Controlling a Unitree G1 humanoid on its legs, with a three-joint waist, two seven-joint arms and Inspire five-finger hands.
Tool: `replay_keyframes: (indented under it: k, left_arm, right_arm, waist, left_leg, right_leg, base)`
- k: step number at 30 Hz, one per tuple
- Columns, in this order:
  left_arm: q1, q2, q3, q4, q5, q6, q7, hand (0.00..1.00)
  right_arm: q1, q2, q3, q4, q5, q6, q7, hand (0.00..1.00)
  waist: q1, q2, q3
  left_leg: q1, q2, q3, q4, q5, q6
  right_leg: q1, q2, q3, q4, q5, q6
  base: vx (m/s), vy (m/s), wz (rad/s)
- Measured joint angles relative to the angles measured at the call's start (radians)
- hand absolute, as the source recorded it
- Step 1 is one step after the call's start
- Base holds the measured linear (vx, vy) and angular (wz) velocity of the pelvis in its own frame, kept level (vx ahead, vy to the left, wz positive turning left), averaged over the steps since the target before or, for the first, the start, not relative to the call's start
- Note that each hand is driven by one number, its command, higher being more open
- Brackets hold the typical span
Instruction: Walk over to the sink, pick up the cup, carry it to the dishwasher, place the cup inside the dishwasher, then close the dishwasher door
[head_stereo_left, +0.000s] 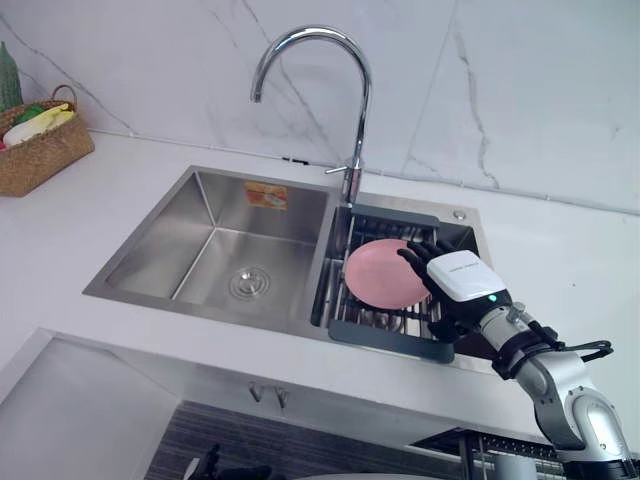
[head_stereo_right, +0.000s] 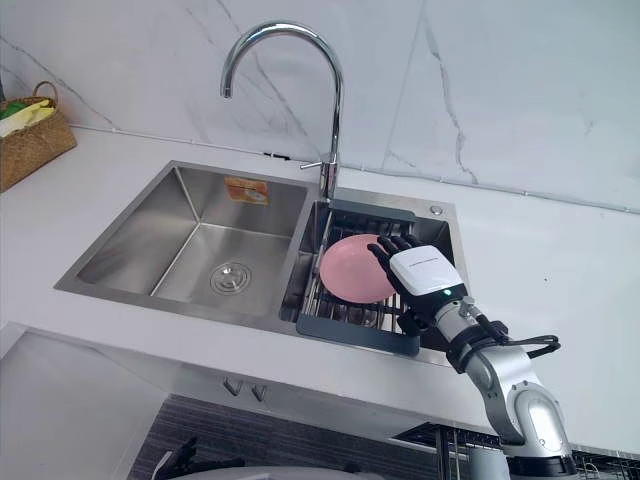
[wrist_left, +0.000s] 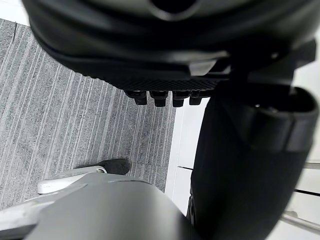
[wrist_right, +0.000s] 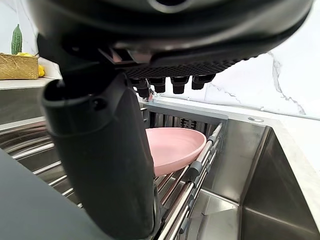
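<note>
Item: pink dish (head_stereo_left: 378, 276), shallow, lying tilted on the dark-framed drying rack (head_stereo_left: 385, 336) set in the right-hand basin of the steel sink (head_stereo_left: 215, 205).
Right hand (head_stereo_left: 460, 278): over the rack just beside the dish, fingers (head_stereo_left: 415, 256) loosely extended towards its rim, gripping nothing; contact cannot be told.
Left hand (wrist_left: 165, 50): low over grey striped floor (wrist_left: 75, 115), fingers relaxed, empty.
Fixtures: arched chrome faucet (head_stereo_left: 355, 80) between the basins; woven basket (head_stereo_left: 40, 150) on the white counter (head_stereo_left: 560, 270), far left.
</note>
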Motion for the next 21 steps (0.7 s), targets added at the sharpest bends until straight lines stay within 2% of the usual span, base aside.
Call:
replay_keyframes:
  k: [21]
  left_arm:
    - [-0.005,0.003,-0.019,-0.007,0.0,0.019,-0.016,1.0]
  right_arm:
    - [-0.028,0.0,0.051,0.094,-0.062,0.023,-0.064,1.0]
  waist:
    - [0.003,0.008,-0.003]
  left_leg:
    - [-0.007,-0.01,-0.022,-0.001,0.003,0.004]
  right_leg:
    - [0.002,-0.009,-0.024,0.0,-0.004,0.006]
  base:
    - [0.0,0.001,0.02]
